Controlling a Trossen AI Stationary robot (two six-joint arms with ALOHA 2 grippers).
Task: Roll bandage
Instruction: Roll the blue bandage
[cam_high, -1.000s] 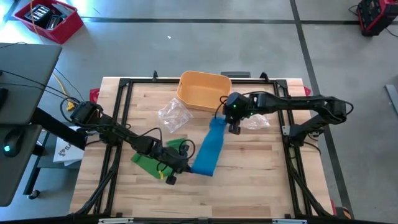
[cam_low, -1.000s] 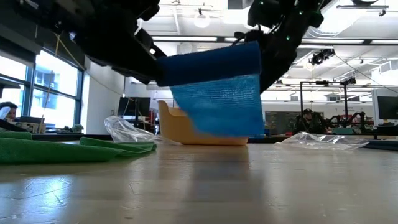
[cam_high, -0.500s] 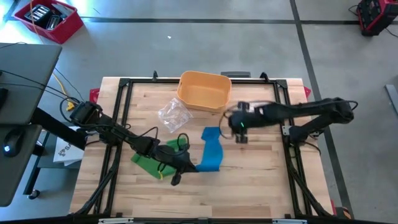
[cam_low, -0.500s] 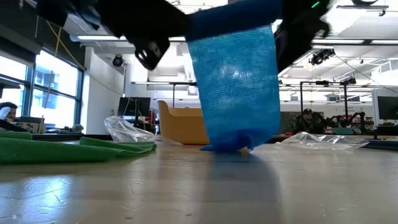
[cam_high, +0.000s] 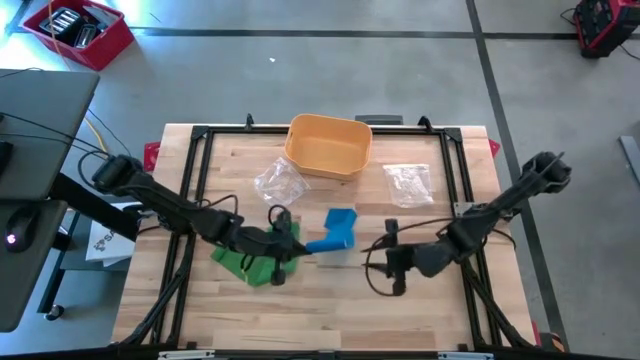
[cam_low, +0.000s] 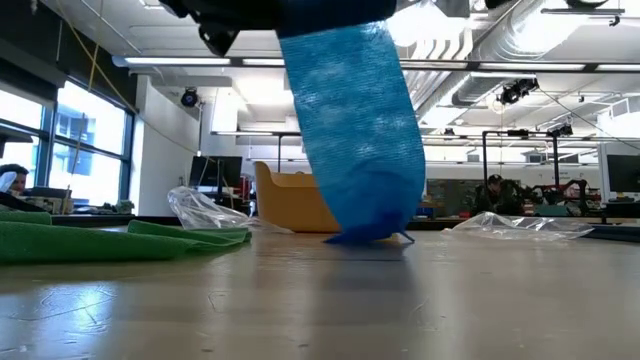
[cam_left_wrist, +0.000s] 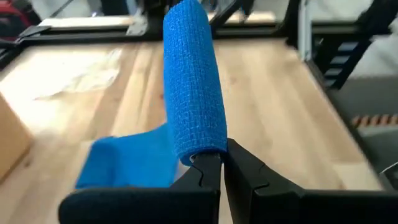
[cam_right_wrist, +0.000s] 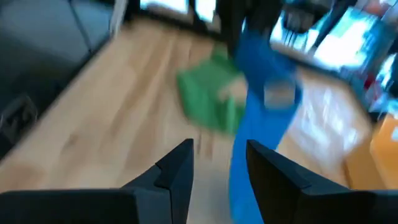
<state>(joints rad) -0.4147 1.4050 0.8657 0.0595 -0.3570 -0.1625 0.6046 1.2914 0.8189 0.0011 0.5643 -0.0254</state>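
Note:
A blue bandage strip (cam_high: 337, 229) is held up by my left gripper (cam_high: 303, 246), which is shut on one end of it just right of a green bandage (cam_high: 245, 262) lying flat on the table. In the low view the strip (cam_low: 350, 130) hangs down, and its lower end (cam_low: 365, 236) is bunched on the wood. My right gripper (cam_high: 388, 262) is open and empty, well above the table to the right of the strip. Its wrist view shows the strip (cam_right_wrist: 261, 118) ahead of its fingers. My left gripper pinches the strip's near end (cam_left_wrist: 200, 151) between its two fingers. The fingers lie about level and point toward the table's right. The strip runs on from the fingers, folds over and drops slack. Its other end (cam_left_wrist: 124, 165) lies heaped on the table.
An orange bin (cam_high: 328, 145) stands at the far middle. Clear plastic wrappers lie left of it (cam_high: 279, 181) and right of it (cam_high: 408, 181). The black frame rails (cam_high: 460, 180) run along the table's sides. Bare wood (cam_high: 330, 310) lies near the front edge.
My right gripper has let go of the strip's far end and swung from beside the bin toward the near edge, rising a little. The strip, stretched between both grippers before, now hangs from my left gripper, with its freed end dropped and bunched on the table.

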